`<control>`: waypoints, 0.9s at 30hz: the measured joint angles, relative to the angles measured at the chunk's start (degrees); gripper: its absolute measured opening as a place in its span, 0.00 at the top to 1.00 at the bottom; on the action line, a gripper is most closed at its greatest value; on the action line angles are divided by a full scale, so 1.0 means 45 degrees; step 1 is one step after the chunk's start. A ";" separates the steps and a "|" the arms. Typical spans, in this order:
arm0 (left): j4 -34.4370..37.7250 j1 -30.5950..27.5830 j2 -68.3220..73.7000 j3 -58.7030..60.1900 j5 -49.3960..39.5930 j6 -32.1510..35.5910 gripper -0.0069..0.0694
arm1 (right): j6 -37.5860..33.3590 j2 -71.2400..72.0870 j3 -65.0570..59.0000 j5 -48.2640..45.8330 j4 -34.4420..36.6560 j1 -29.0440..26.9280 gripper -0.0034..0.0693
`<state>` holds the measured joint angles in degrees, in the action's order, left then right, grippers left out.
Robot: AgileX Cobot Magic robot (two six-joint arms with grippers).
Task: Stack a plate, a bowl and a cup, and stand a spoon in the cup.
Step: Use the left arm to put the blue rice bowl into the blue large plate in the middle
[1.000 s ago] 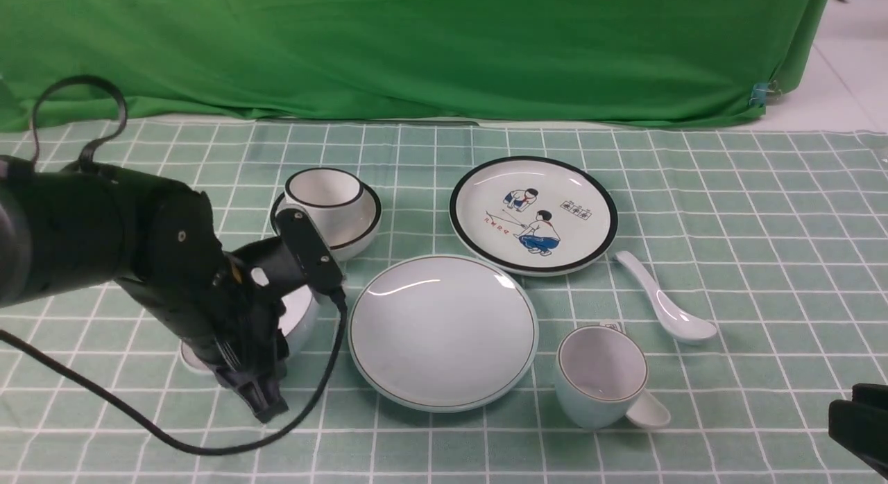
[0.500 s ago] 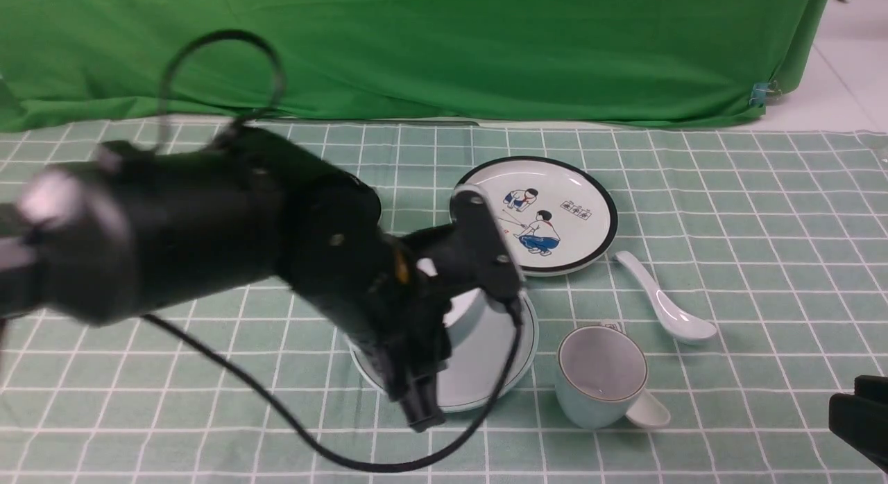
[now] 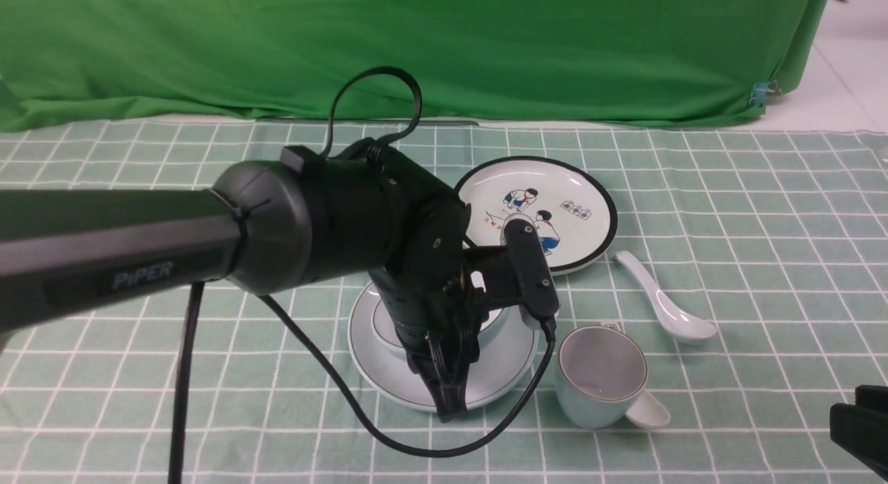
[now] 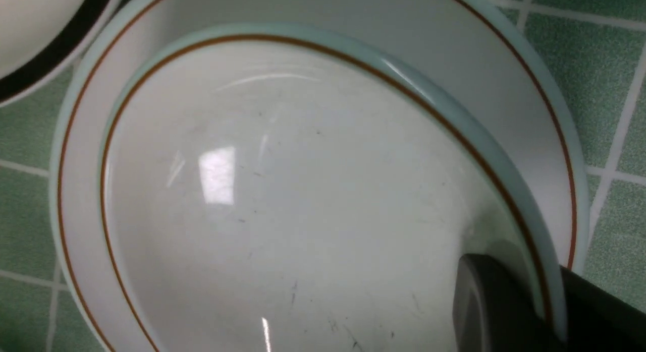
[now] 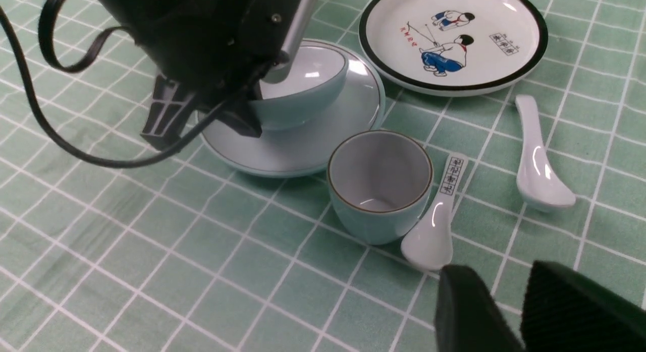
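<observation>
Front view: bowl (image 3: 386, 326) half behind arm (image 3: 312, 220)

Left of the cup (image 3: 600, 376), the left arm (image 3: 416, 262) covers most of the bowl (image 3: 383, 326) and the plate's (image 3: 371, 373) middle. Behind the cup, the marked spoon (image 3: 649, 411) is half hidden, its print unreadable. Right of the cup, the picture's edge cuts off the right gripper (image 5: 507, 286).

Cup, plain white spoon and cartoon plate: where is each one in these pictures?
cup (image 5: 379, 175), right wrist view, white inside wall.
plain white spoon (image 5: 535, 158), right wrist view, where the handle widens into the scoop.
cartoon plate (image 3: 555, 193), front view, white face beside the drawn children.
</observation>
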<state>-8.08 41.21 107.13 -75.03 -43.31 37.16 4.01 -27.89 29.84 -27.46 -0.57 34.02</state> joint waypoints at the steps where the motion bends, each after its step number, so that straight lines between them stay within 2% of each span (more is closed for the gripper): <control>1: -0.0100 0.0000 0.0010 0.0000 -0.0012 0.0000 0.86 | 0.0000 0.0000 0.0000 0.0000 0.0000 0.0000 0.65; 5: -0.0404 0.0000 0.0010 0.0000 0.0000 0.0030 0.84 | 0.0023 0.0000 0.0000 0.0000 0.0000 0.0000 0.64; 8: -0.0363 0.0000 0.0010 -0.0015 0.0000 0.0030 0.79 | 0.0037 0.0000 0.0000 0.0000 0.0000 0.0000 0.62; 16: 0.0442 0.0000 -0.0003 -0.0015 -0.0038 -0.0074 0.48 | 0.0037 -0.0324 0.0177 -0.0330 0.0000 0.0000 0.60; 17: 0.0812 0.0000 -0.0076 -0.0015 -0.0129 -0.0215 0.42 | 0.0037 -0.0649 0.0404 -0.0700 0.0000 0.0000 0.60; 18: 0.0874 0.0000 -0.0097 -0.0015 -0.0158 -0.0235 0.41 | 0.0037 -0.0759 0.0444 -0.0836 0.0000 0.0000 0.60; 19: 0.1606 0.0000 -0.0424 -0.0047 -0.0470 -0.0330 0.35 | 0.0037 -0.1453 0.0970 -0.1600 0.0000 0.0000 0.60; 20: 0.2038 0.0000 -0.0812 -0.0145 -0.0626 -0.0423 0.33 | -0.0005 -0.1888 0.1355 -0.1994 0.0000 0.0000 0.60; 25: 0.2720 0.0000 -0.2450 -0.0374 -0.0658 -0.1791 0.38 | -0.0267 -0.3900 0.2723 -0.3441 0.0026 0.0000 0.58; 26: 0.2733 0.0000 -0.2952 -0.0374 -0.0658 -0.2112 0.42 | -0.0363 -0.4272 0.2946 -0.3717 0.0026 0.0000 0.56; 27: 0.2752 0.0000 -0.4009 -0.0356 -0.0658 -0.2605 0.53 | -0.0484 -0.5291 0.3536 -0.4142 0.0036 0.0000 0.51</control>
<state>4.31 41.21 89.09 -76.64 -46.27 25.44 1.83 -51.70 45.76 -46.10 -0.41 34.02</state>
